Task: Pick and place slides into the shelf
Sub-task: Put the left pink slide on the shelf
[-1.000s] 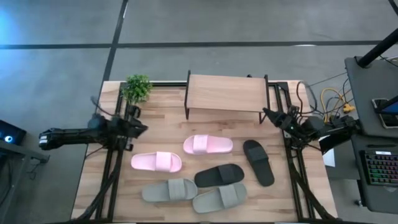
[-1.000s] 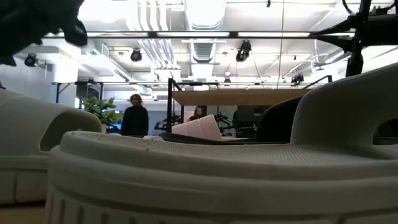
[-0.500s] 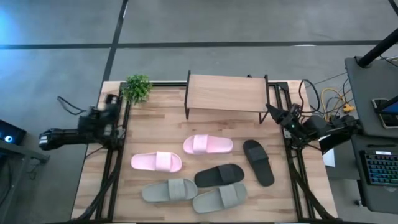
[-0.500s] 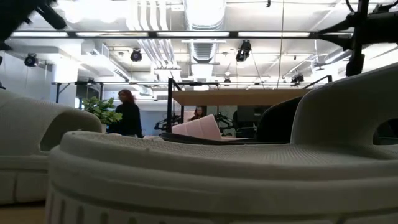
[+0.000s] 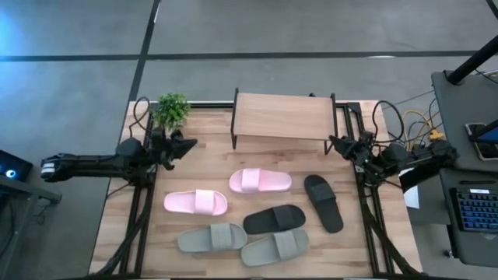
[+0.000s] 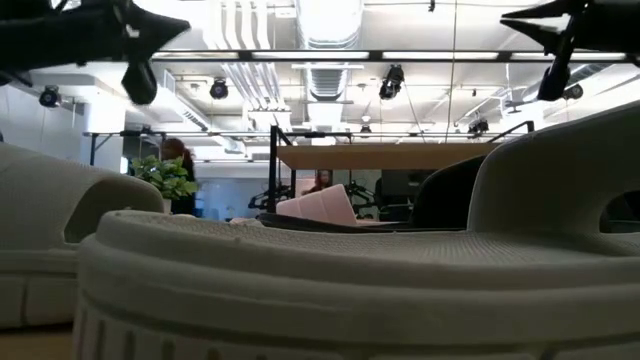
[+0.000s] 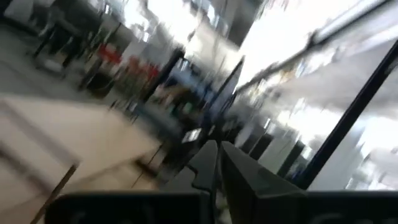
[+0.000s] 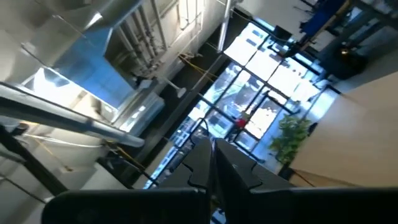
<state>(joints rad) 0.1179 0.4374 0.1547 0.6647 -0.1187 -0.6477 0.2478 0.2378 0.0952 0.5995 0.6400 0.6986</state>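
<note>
- Six slides lie on the table, none on the shelf [image 5: 284,117] yet: pale pink pair [image 5: 260,180] mid-table, black pair [image 5: 275,219] right of centre, grey-green pair [image 5: 212,237] at the near edge.
- My left gripper [image 5: 187,145] hovers at the table's left side, just near-side of the potted plant [image 5: 171,110]; fingers closed together in the wrist view, holding nothing.
- My right gripper [image 5: 336,144] hovers at the right side, beside the shelf's right legs; fingers likewise pressed together, empty.
- Step in hand, as I judge it: reach for a first slide. The right-hand pink slide is nearest the shelf and lies clear of the others, so a sensible start.
- To do it well: open wide before descending, straddle the strap across its width, lift clear of the neighbours.
- Risk: the angled black slide [image 5: 323,202] lies close to its mate and a grey-green one; I might nudge them.
- Surface: light wooden plank tabletop [image 5: 206,167], black frame rails either side.
- Room: low view shows an open hall, ceiling lights, ducts, and a person [image 6: 178,178] far off behind the plant.
</note>
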